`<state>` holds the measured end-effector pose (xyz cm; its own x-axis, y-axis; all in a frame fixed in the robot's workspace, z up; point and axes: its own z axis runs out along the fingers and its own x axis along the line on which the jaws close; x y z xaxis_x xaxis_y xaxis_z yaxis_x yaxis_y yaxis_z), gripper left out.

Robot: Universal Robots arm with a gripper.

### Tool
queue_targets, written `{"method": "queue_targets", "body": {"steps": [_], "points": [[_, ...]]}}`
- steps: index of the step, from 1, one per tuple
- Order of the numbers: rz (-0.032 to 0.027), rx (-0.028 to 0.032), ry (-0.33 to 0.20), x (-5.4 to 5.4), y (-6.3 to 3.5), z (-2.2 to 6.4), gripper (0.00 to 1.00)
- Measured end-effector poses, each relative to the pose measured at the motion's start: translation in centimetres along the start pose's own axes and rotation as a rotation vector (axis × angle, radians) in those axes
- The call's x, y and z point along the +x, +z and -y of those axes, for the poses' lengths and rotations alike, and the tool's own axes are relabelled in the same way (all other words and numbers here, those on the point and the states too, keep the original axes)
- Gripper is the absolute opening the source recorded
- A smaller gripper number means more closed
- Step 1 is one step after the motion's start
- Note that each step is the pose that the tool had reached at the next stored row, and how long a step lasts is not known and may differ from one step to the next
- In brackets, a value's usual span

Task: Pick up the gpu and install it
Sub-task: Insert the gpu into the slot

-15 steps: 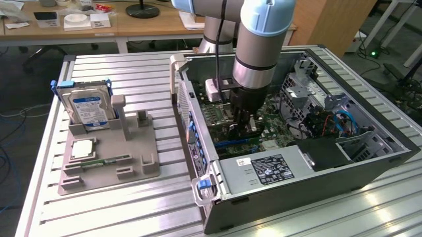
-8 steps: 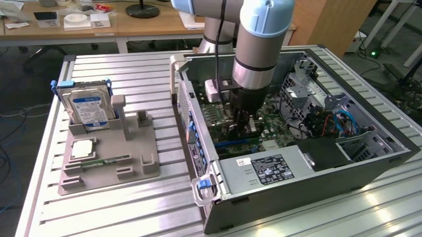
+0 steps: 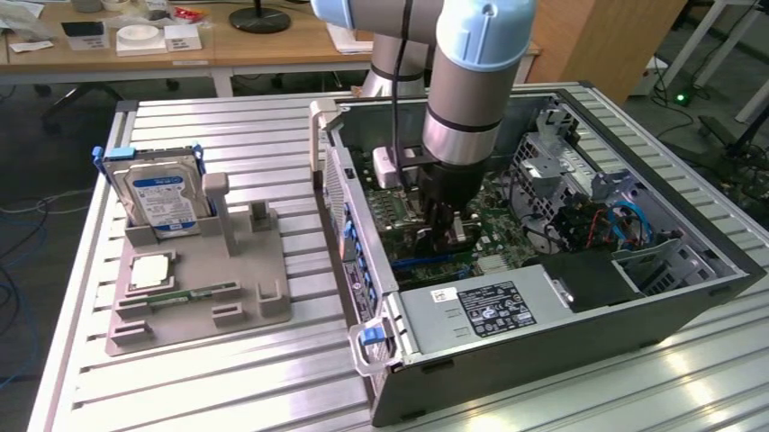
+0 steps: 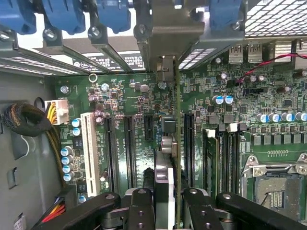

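The gpu (image 4: 176, 143) shows edge-on in the wrist view, a thin board upright over the green motherboard (image 4: 134, 96), its metal bracket (image 4: 165, 38) up against the case's rear slot openings. My gripper (image 4: 168, 206) is shut on the card, one black finger (image 4: 139, 211) on each side of it. The card lines up with the long black slots (image 4: 189, 143); I cannot tell whether its edge sits in one. In the exterior view the gripper (image 3: 442, 225) reaches down into the open computer case (image 3: 673, 297), just above the motherboard, with the gpu (image 3: 449, 238) dark between its fingers.
A power supply (image 3: 481, 310) fills the case's near end, with red and blue cables (image 3: 613, 225) towards the exterior view's right. On the exterior view's left, a grey fixture (image 3: 258, 306) holds a blue-labelled hard drive (image 3: 162, 198) and a memory stick (image 3: 193, 292). Blue latches (image 4: 62, 14) line the rear slots.
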<state>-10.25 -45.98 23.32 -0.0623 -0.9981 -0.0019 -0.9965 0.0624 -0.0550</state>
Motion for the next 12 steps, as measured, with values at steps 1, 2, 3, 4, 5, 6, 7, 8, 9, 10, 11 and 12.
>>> {"method": "queue_targets", "body": {"steps": [1,2,3,4,5,6,7,8,9,10,11,12], "points": [[0.0001,0.0000,0.000,0.00,0.04,0.00,0.28],[0.0000,0.0000,0.000,0.00,0.08,0.00,0.28],[0.0000,-0.0001,0.000,0.00,0.12,-0.01,0.28],[0.0000,-0.0001,0.000,0.00,0.16,-0.01,0.28],[-0.0001,-0.0001,0.000,0.00,0.17,-0.01,0.28],[0.0000,-0.0001,0.000,0.00,0.18,-0.01,0.28],[-0.0001,0.0000,0.000,0.00,0.18,-0.01,0.28],[-0.0001,0.0000,0.000,0.00,0.18,-0.01,0.28],[-0.0001,0.0000,0.000,0.00,0.18,-0.01,0.28],[0.0001,0.0000,0.000,-0.01,0.19,0.04,0.28],[0.0002,0.0000,0.000,-0.01,0.21,0.08,0.28],[0.0000,-0.0001,0.000,-0.01,0.22,0.11,0.28]]}}
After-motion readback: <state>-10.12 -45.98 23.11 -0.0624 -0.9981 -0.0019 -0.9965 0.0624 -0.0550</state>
